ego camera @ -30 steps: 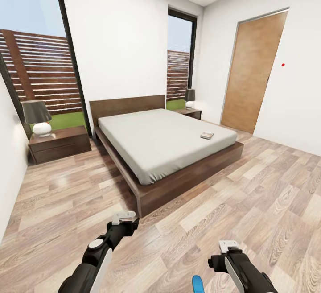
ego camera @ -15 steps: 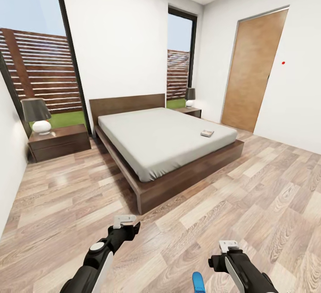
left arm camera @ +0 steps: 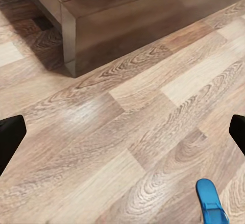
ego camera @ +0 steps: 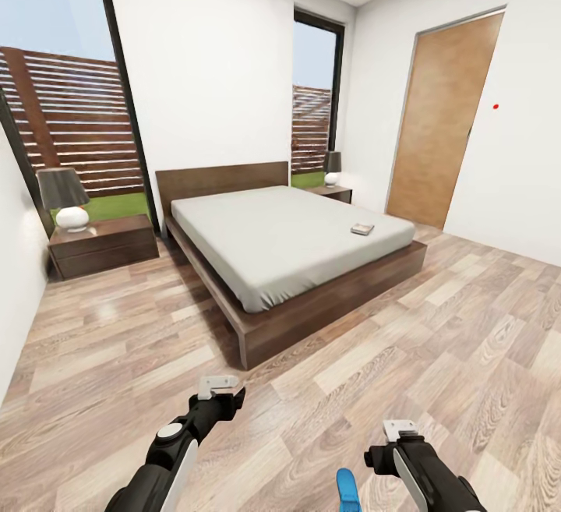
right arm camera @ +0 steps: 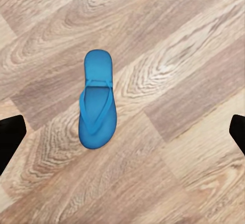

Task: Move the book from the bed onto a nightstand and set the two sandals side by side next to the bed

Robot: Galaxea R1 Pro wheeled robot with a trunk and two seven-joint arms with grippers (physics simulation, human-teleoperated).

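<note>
Locate the book (ego camera: 361, 228) first: it lies flat on the off-white mattress of the bed (ego camera: 288, 243), close to the mattress edge on the door side and towards the foot; at this range you cannot read any lettering on its cover. One blue sandal (right arm camera: 97, 100) lies flat on the wood-plank floor (ego camera: 405, 340) directly under your right gripper (right arm camera: 122, 134), strap side up, and its tip shows in the head view at the lower frame edge between the two arms (ego camera: 346, 490). No brand or label is legible on it. The same sandal's tip appears in the left wrist view (left arm camera: 210, 203), well apart from the bed frame corner (left arm camera: 69, 40). Your right gripper's fingers (right arm camera: 11, 137) are spread wide and hold nothing. Your left gripper (left arm camera: 122, 134) is likewise spread, with its fingers (left arm camera: 10, 139) at the frame edges and bare floor between them. The near nightstand (ego camera: 104, 244) stands against the window wall beside the headboard and carries a lamp (ego camera: 66, 199); the far nightstand (ego camera: 333, 192) sits at the other side of the bed, also with a lamp (ego camera: 333, 168). Open floor runs from both grippers to the bed's foot and along its door side, up to the wooden door (ego camera: 441, 124).
</note>
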